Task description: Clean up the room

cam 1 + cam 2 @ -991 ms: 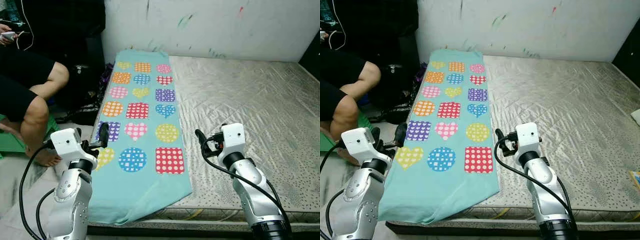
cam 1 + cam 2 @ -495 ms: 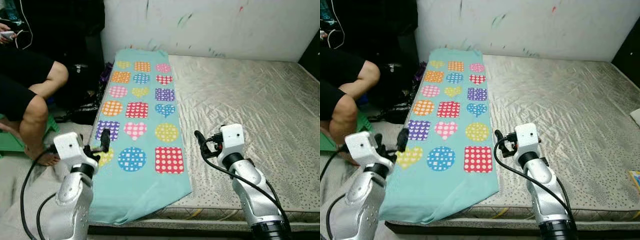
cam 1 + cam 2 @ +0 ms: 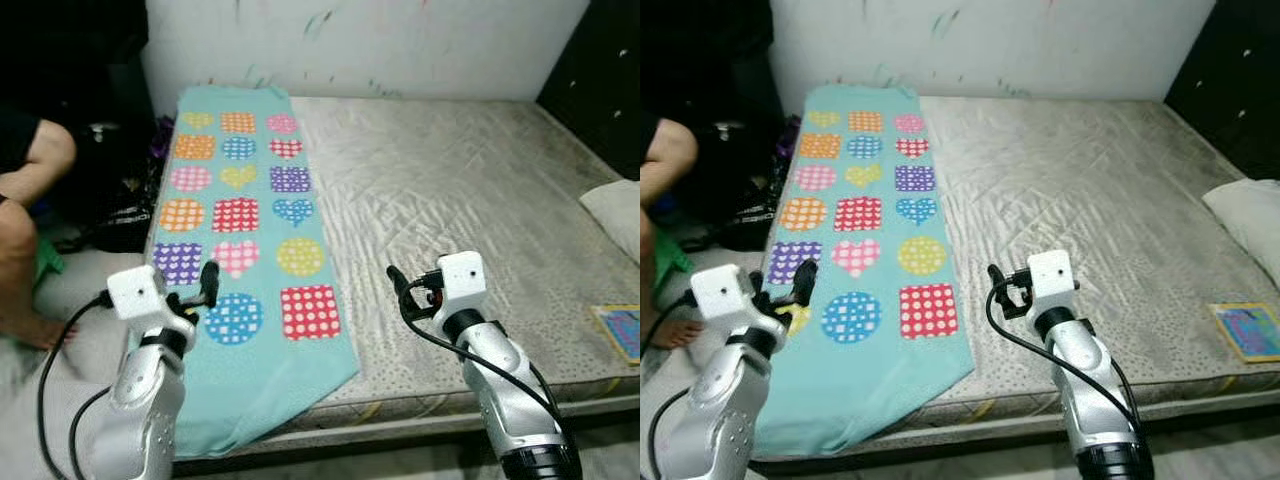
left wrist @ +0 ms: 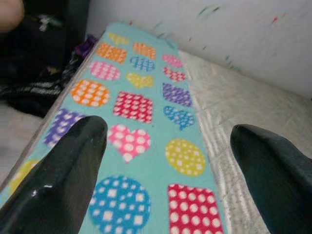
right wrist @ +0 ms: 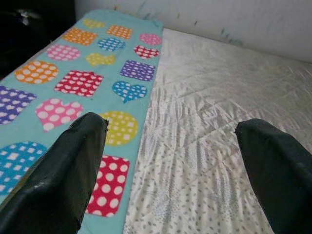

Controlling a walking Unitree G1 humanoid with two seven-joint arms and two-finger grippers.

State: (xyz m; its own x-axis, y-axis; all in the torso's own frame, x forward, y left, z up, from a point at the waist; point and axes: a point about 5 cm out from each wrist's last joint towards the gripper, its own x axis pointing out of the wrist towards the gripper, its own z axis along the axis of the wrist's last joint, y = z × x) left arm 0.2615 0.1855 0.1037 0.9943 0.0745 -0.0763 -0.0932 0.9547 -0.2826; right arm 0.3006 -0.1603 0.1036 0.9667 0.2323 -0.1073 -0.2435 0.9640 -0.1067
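We see a person's leg (image 3: 22, 215) cut off at the left edge of the head views, and the white pillow (image 3: 614, 208) and a small colourful book (image 3: 622, 330) cut off at the right edge, so we cannot make out either fully. The teal blanket (image 3: 235, 215) with dotted hearts, circles and squares lies along the left edge of the mattress (image 3: 450, 190), its long axis running from the wall at the far edge to the near edge, where its near end hangs over the near left corner. Our left gripper (image 4: 165, 170) hovers above the blanket's near part, fingers spread wide and empty. Our right gripper (image 5: 170, 165) hovers over the bare mattress just beside the blanket, fingers likewise wide apart, holding nothing.
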